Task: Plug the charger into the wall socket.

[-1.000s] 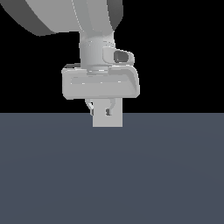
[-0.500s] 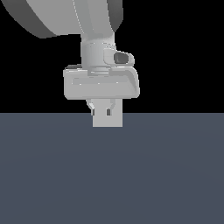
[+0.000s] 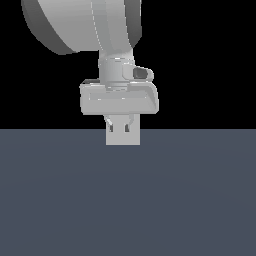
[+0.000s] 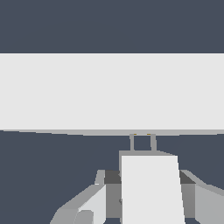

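In the wrist view the charger (image 4: 151,188), a small white cube, sits between my gripper's (image 4: 148,199) two fingers (image 4: 89,205), which are shut on it. Its two thin prongs (image 4: 131,142) reach the edge of the wall socket (image 4: 112,92), the wide light-grey block straight ahead. In the exterior view the gripper (image 3: 120,126) hangs right at the wall socket (image 3: 122,139), a small light-grey square standing on the dark floor. The fingers overlap the socket's upper part. I cannot tell the charger apart there.
A flat dark blue-grey floor (image 3: 128,200) fills the lower half of the exterior view. The arm's thick link (image 3: 85,25) hangs above the hand. Nothing else shows.
The hand has sunk a little lower over the socket and covers more of its upper part. The socket has not moved.
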